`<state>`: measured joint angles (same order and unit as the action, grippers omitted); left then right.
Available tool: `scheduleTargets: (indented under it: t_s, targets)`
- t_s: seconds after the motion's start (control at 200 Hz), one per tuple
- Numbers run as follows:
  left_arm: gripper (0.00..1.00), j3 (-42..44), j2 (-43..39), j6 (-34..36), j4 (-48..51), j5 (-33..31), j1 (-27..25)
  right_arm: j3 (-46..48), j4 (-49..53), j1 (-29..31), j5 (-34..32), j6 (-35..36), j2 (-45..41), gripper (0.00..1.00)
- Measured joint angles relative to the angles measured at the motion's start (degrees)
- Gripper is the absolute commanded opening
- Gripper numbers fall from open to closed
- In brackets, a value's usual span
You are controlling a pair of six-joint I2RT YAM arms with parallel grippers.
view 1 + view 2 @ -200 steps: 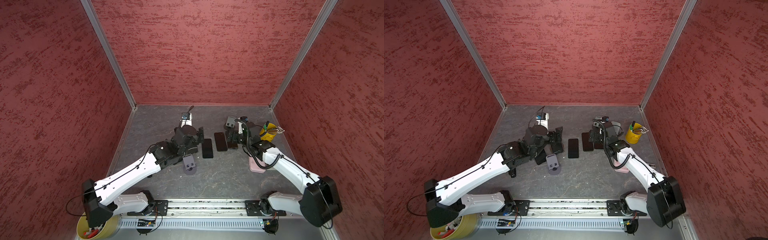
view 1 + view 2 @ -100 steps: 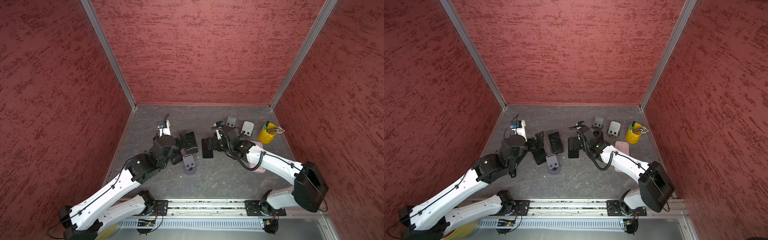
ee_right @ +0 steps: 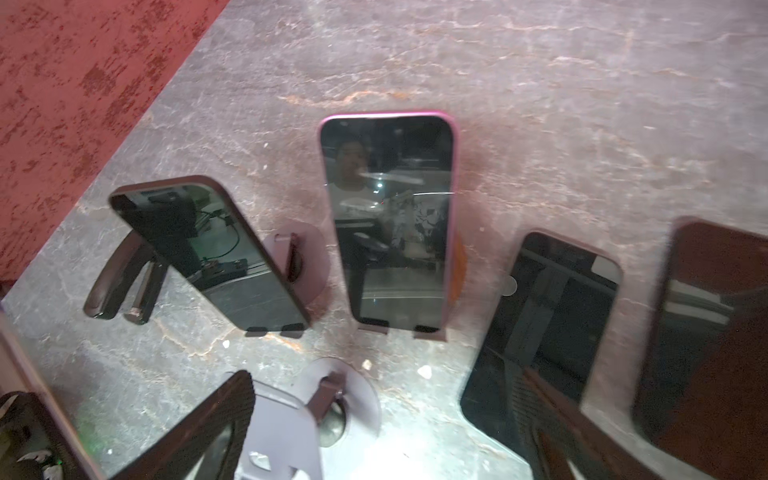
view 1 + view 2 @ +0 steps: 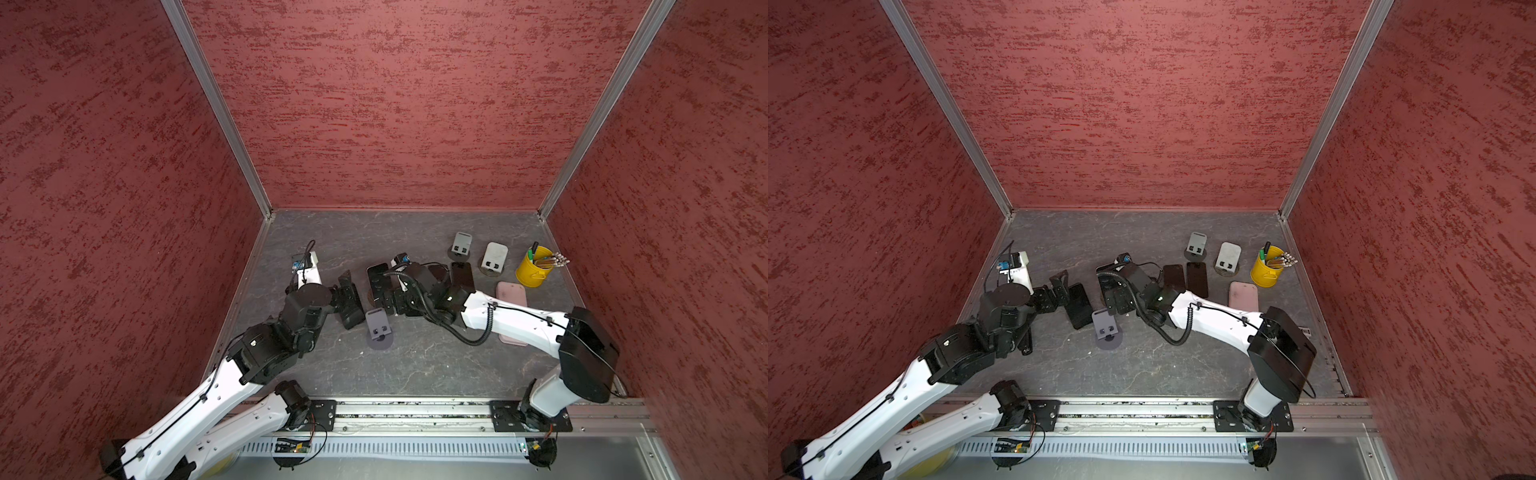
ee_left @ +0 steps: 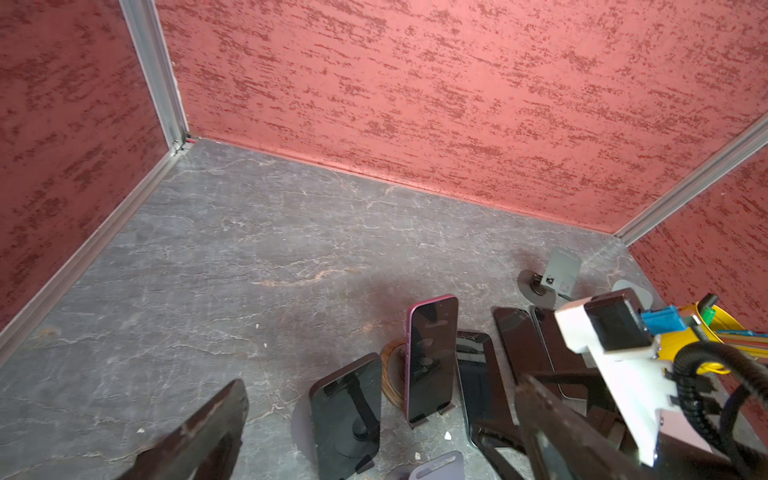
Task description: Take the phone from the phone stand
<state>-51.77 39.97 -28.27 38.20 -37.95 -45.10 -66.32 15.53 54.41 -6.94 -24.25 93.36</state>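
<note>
An empty stand (image 4: 379, 328) sits before a propped phone (image 3: 388, 220); a second propped phone (image 3: 208, 253) stands left of it, beside my left fingers (image 4: 1061, 283); a cup (image 4: 534, 270) stands back right.

A yellow cup (image 4: 533, 272) holding pencils (image 4: 550, 261) and a green marker stands near the back right corner of the grey marbled worktop (image 4: 415, 357). Just beside it, toward the middle, stand a white stand (image 4: 494, 257) and a grey stand (image 4: 461, 243). A pink-backed phone (image 4: 512, 294) lies flat just in front of the cup, and red textured walls (image 4: 395, 104) close three sides
</note>
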Motion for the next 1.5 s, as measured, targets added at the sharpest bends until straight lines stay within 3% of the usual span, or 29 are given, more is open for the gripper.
scheduleTargets:
  t_s: [0.401, 0.817, 1.187, 1.343, 1.498]
  targets:
    - [1.0, 1.0, -4.9, 0.3, 1.8, -0.9, 0.9, -5.3, 2.8, 5.7, -1.0, -1.9, 7.6, 0.99]
    - [1.0, 2.4, -5.7, 0.9, 2.2, -0.9, 1.1, -10.1, 9.7, 9.9, -8.4, -6.3, 12.8, 0.93]
    - [1.0, 3.2, -7.1, 1.1, 2.1, -0.7, 1.4, -11.8, 12.0, 11.2, -10.4, -9.8, 16.1, 0.75]
    - [0.99, 3.2, -7.1, 1.1, 2.1, -0.7, 1.7, -11.8, 12.2, 11.3, -10.3, -10.2, 16.3, 0.6]
    - [1.0, 3.3, -7.1, 1.1, 2.1, -0.4, 1.8, -11.8, 12.2, 11.3, -10.3, -10.3, 16.3, 0.55]
